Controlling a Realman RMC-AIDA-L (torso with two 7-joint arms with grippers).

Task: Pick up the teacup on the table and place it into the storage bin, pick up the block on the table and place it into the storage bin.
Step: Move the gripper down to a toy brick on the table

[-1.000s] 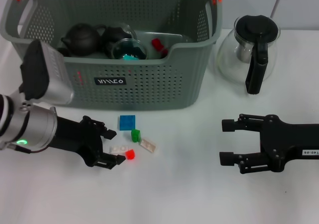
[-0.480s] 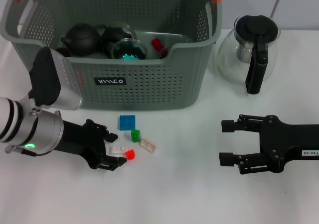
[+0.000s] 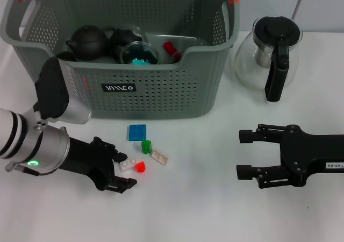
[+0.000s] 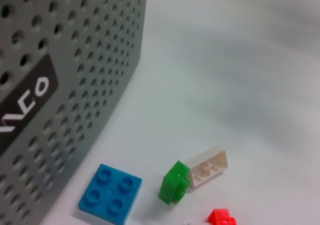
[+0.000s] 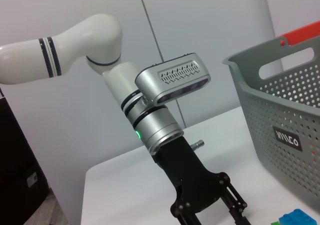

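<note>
Now the left gripper (image 3: 122,170) sits low on the table, fingers spread around the white block (image 3: 127,164), near the grey storage bin (image 3: 161,89). The right gripper (image 3: 248,154) rests open, far right.

The storage bin (image 3: 161,91) label's white lettering cannot be read.

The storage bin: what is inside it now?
Inside the storage bin: two black teapots, a glass vessel and a red piece. Its front wall hides whatever lies lower.
</note>
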